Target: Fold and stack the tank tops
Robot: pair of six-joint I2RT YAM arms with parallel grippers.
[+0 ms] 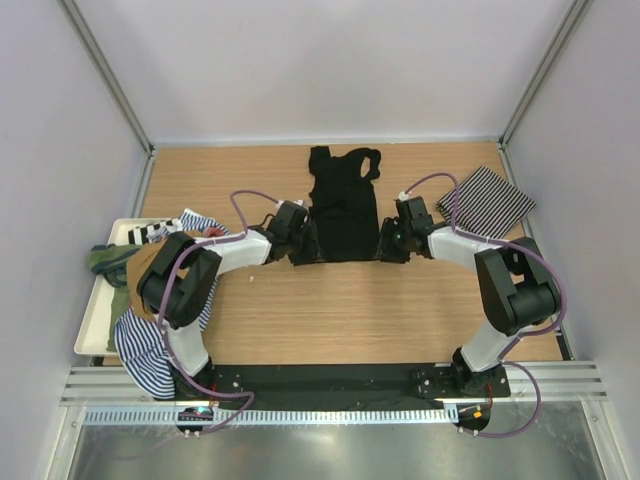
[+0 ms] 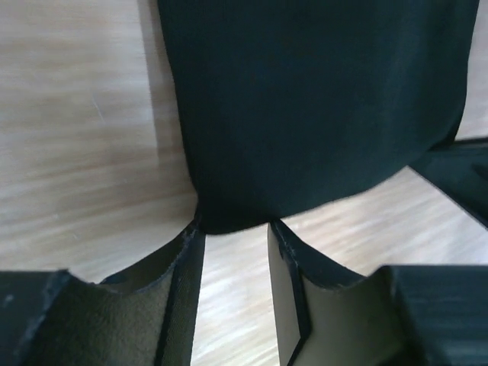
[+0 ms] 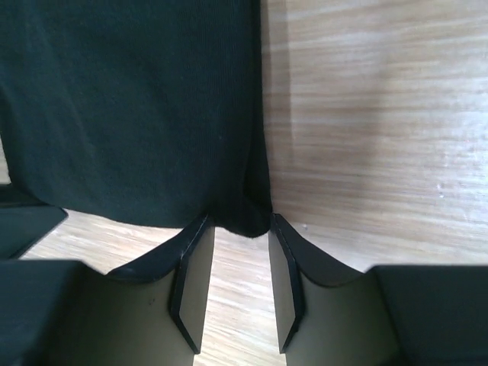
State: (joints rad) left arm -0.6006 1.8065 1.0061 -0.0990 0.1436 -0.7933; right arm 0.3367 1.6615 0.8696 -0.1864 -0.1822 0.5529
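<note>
– Fingers (image 2: 179,305) of the left gripper (image 2: 232,229): how are they set?
– They are held apart, and bare wood is seen between them. The near left corner of the black tank top (image 2: 305,99) lies between their tips. Whether it is pressed cannot be told.
– And the right gripper (image 3: 240,225)?
– Much the same is seen: its fingers (image 3: 194,282) are parted, and the near right corner of that top lies between the tips.
– Where is the black tank top laid?
– It is spread flat at the middle of the table (image 1: 330,320), with the straps turned to the far edge and the hem to the arms. One gripper is placed at each hem corner.
– What else is to be noted?
– A finely striped black-and-white top (image 1: 487,200) is laid folded at the far right, well apart from the black one. A green top (image 1: 105,258) and a blue-and-white striped top (image 1: 140,350) are heaped in the white tray (image 1: 88,335) at the left, and the striped one is draped over its near edge.
</note>
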